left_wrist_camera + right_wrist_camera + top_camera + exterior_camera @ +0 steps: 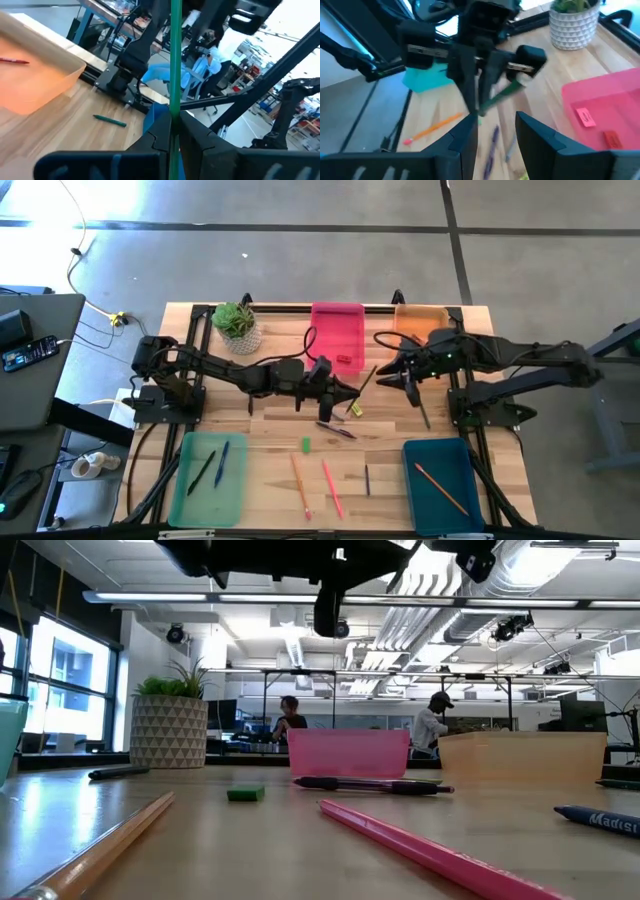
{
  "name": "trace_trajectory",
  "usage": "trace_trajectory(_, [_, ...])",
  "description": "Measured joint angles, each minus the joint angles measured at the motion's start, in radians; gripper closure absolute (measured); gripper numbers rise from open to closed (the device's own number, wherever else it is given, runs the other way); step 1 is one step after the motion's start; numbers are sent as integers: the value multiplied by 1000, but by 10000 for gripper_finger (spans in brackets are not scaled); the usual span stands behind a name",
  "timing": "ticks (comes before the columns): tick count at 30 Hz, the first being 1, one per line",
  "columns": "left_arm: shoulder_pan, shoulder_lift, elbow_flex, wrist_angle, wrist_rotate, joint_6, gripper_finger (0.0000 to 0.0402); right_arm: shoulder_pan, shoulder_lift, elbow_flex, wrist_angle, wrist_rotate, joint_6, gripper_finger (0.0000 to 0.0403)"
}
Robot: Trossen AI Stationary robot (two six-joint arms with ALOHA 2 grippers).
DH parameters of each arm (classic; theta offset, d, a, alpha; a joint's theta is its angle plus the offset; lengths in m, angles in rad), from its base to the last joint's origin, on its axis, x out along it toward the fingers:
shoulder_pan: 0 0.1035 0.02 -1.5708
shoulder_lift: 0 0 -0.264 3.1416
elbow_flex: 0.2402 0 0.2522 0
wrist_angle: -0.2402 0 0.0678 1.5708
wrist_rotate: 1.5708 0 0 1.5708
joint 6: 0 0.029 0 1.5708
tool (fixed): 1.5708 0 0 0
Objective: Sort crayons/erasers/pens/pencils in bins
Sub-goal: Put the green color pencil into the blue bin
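My left gripper (350, 395) hangs over the table's middle, shut on a thin green crayon (175, 60) that is lifted off the wood. Just to its right, my right gripper (398, 380) faces it, open, and its fingers (470, 135) hold nothing. On the table lie a green eraser (305, 444), a yellow eraser (356, 409), pens (335, 428), an orange pencil (300, 485), a pink pencil (332, 488) and a dark green crayon (424, 412). The bins are pink (338, 330), orange (420, 318), light green (208, 475) and teal (440, 470). My left gripper pinches the green crayon between its two fingers near the crayon's middle. The fingers come level from the table's left and lie across the stick. The crayon is clear of the table, and its free length (507, 92) slants up toward the far right.
A potted plant (238, 325) stands at the far left of the table. The pink bin holds red erasers (585, 117), the light green one pens (220, 465), the teal one an orange pencil (440, 485), the orange one a red stick (14, 60). People show in the room behind.
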Motion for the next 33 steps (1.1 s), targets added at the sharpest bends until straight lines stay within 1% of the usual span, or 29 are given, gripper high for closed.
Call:
trace_trajectory(2, [0,0,0,8,0,1,392,12,20,0,27,0,1,279])
trace_trajectory(6, [0,0,0,18,0,36,392,30,65,0,53,47,29,279])
trace_trajectory(13, [0,0,0,12,0,58,392,65,120,0,134,81,28,281])
trace_trajectory(15, [0,0,0,13,0,69,392,72,125,0,133,85,29,292])
trace_trajectory(17, [0,0,0,13,0,78,392,79,127,0,131,88,30,313])
trace_trajectory(22, [0,0,1,4,1,85,392,94,127,0,132,116,31,387])
trace_trajectory(24, [0,0,1,4,2,85,392,94,127,0,132,118,33,393])
trace_trajectory(28, [0,0,1,3,0,81,385,93,127,0,126,126,57,383])
trace_trajectory(33, [0,0,1,-35,-8,104,364,93,127,0,71,123,97,397])
